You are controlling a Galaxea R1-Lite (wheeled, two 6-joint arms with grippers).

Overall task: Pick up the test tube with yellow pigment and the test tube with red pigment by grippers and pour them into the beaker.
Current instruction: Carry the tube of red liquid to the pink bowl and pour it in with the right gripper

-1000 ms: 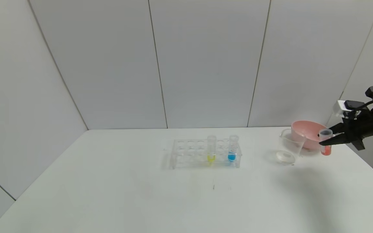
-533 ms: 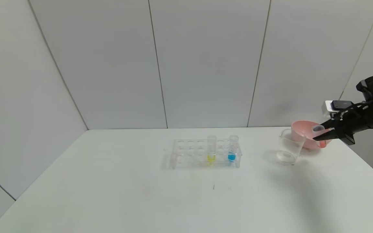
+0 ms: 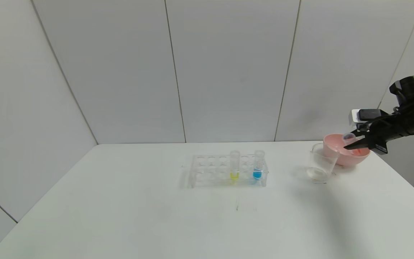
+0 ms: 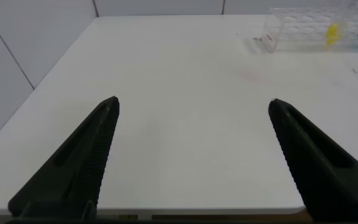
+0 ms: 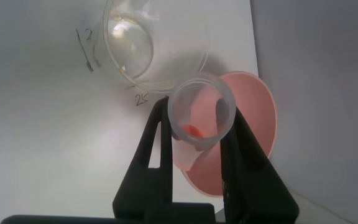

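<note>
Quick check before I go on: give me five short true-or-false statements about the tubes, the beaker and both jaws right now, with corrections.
1. The right gripper has its jaws shut on the red tube. True.
2. The yellow tube stands in the rack. True.
3. The beaker already holds red liquid. False: it looks clear.
4. The left gripper holds the blue tube. False: its jaws are open and empty; that tube is in the rack.
5. The red tube is upright. False: it is tilted, mouth toward the beaker.

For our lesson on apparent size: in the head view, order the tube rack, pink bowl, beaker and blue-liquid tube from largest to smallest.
1. Tube rack
2. Pink bowl
3. Beaker, though the bowl sits farther back, so this gap is unsure
4. Blue-liquid tube
</note>
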